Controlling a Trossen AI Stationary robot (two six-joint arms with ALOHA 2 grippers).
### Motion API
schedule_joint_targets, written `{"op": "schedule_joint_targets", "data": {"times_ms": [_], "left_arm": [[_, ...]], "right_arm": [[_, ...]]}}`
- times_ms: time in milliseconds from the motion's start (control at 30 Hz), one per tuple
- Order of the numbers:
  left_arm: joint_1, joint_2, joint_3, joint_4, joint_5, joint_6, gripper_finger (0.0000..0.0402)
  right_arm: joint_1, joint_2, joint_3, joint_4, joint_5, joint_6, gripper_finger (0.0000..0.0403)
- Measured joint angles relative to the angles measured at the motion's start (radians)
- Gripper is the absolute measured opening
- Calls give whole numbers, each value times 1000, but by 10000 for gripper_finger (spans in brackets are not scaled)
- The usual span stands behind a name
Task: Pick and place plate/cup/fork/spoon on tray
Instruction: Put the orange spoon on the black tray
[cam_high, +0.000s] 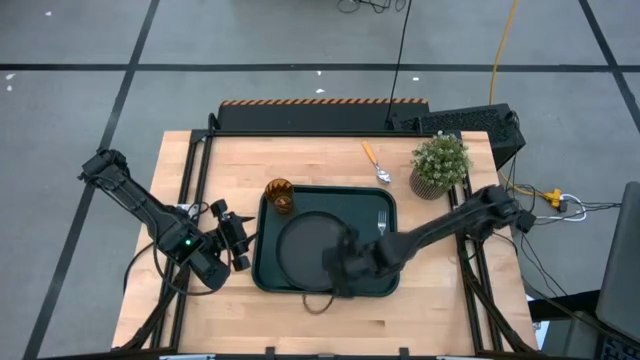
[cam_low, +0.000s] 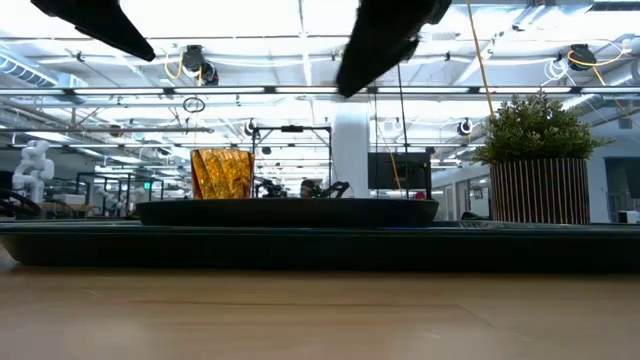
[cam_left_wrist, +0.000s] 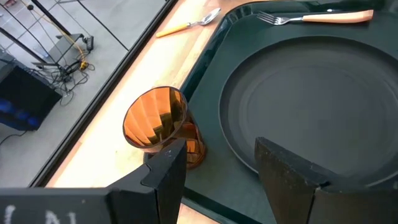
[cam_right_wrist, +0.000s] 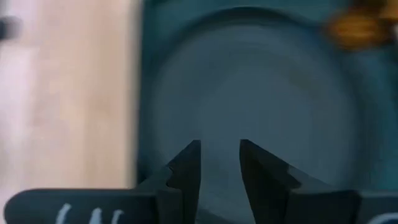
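The spoon (cam_high: 378, 165) is left on the table beyond the tray (cam_high: 268, 277) (plate (cam_high: 300, 240), cup (cam_high: 280, 196), fork (cam_high: 382, 222) aboard); it could be skidded away by the right claw (cam_high: 338, 270), slightly parted, empty

The right gripper (cam_right_wrist: 219, 163), fingers slightly parted, hovers over what looks like the plate (cam_right_wrist: 261, 93).

The left arm reaches in from nine o'clock, elbow raised, its left gripper (cam_high: 240, 243) pointing toward three o'clock with fingers (cam_left_wrist: 166, 177) spread apart. The right arm stretches in from three o'clock, right gripper (cam_high: 337, 272) well above the tray, fingers (cam_right_wrist: 186, 171) slightly parted, holding nothing.
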Motion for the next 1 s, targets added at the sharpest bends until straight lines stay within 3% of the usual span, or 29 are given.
{"op": "schedule_joint_targets", "data": {"times_ms": [67,167,300,667,867,1000], "left_arm": [[1,0,0,0,0,0,193],[1,0,0,1,-2,0,193],[1,0,0,1,-39,1,193],[1,0,0,-18,-61,65,193],[1,0,0,-19,-23,176,193],[1,0,0,-20,-18,268,193]], "right_arm": [[-39,-56,0,-107,60,76,104],[-145,-111,1,-274,61,230,104],[-294,-123,0,-364,61,180,104],[-744,-117,-10,-326,-20,-27,104],[-868,-114,-104,-192,-170,-110,104],[-904,-108,-159,-138,-175,-140,104]]}}
